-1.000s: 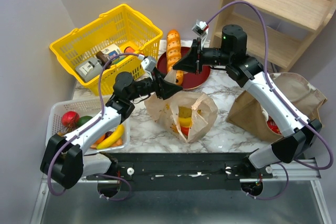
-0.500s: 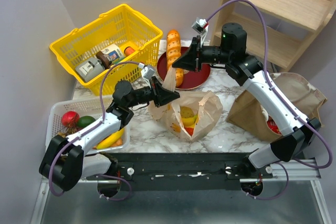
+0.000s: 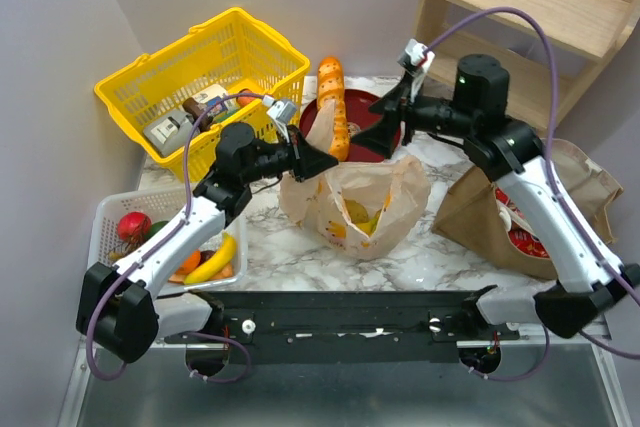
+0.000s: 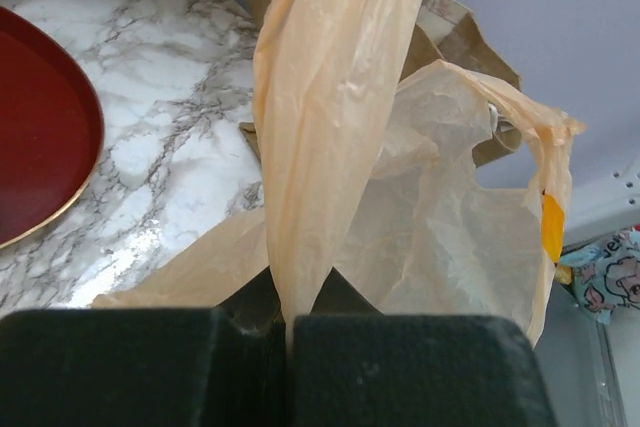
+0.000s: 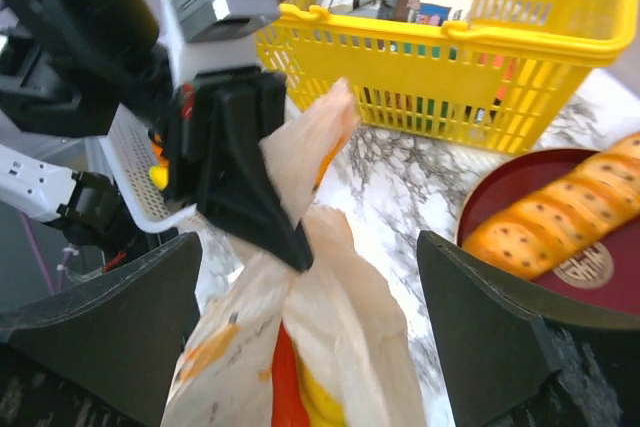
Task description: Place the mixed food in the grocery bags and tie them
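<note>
The tan plastic grocery bag point(image 3: 365, 202) sits mid-table with yellow and red food point(image 3: 358, 215) showing inside. My left gripper point(image 3: 322, 160) is shut on one twisted handle point(image 4: 320, 127) of it, the strip running up from between the jaws point(image 4: 286, 319). My right gripper point(image 3: 388, 133) hangs open just behind the bag, a little above it, with nothing between its fingers point(image 5: 520, 337); in its view the left gripper point(image 5: 250, 187) pinches the handle above the bag point(image 5: 330, 347). The brown paper bag point(image 3: 565, 192) lies at the right with a red packet point(image 3: 527, 243) inside.
A yellow basket point(image 3: 205, 67) of boxed goods stands at the back left. A long loaf point(image 3: 333, 107) rests on a red plate point(image 3: 375, 112). The white mesh tray point(image 3: 110, 212) at the left holds a banana point(image 3: 213, 262) and fruit. A wooden shelf point(image 3: 530, 17) rises at the back right.
My right gripper let go of the bag handle, opened and drew back to the right. My left gripper closed on the handle.
</note>
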Available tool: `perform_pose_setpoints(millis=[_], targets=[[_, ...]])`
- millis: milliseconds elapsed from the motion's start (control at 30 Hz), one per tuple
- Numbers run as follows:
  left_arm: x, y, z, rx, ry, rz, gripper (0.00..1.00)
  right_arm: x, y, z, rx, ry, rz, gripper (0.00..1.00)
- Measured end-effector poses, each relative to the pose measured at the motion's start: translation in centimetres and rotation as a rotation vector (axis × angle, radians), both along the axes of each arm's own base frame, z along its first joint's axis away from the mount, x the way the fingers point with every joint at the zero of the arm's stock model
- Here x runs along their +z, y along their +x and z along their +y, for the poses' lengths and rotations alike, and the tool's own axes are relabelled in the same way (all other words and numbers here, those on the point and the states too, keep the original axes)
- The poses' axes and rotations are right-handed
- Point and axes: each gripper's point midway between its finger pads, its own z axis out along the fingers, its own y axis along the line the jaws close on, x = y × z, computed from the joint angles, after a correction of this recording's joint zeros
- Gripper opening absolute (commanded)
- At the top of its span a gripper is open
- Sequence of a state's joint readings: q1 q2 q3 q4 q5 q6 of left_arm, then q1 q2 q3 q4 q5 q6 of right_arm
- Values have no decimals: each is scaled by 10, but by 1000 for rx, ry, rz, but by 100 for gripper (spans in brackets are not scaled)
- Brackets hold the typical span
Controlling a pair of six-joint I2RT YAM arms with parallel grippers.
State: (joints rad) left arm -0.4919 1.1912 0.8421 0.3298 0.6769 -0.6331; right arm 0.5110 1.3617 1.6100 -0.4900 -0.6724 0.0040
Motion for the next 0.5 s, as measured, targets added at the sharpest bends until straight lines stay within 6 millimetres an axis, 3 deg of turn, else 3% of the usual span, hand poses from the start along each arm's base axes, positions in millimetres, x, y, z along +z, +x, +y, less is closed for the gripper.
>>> perform_pose_setpoints(millis=[133,233,367,500], targets=[[8,14,1,12,59,23,0,9,-29,-26,-40,-5,-69,98],[-2,26,7,26,113,62,0,4,-45,-42,-76,-16,-94,98],[-26,34,13,40,163,123,0,-17,-51,-57,-135,-54,-90,99],[-34,34,15,42,176,138,0,-37,-45,-59,-159,-96,-50,99]])
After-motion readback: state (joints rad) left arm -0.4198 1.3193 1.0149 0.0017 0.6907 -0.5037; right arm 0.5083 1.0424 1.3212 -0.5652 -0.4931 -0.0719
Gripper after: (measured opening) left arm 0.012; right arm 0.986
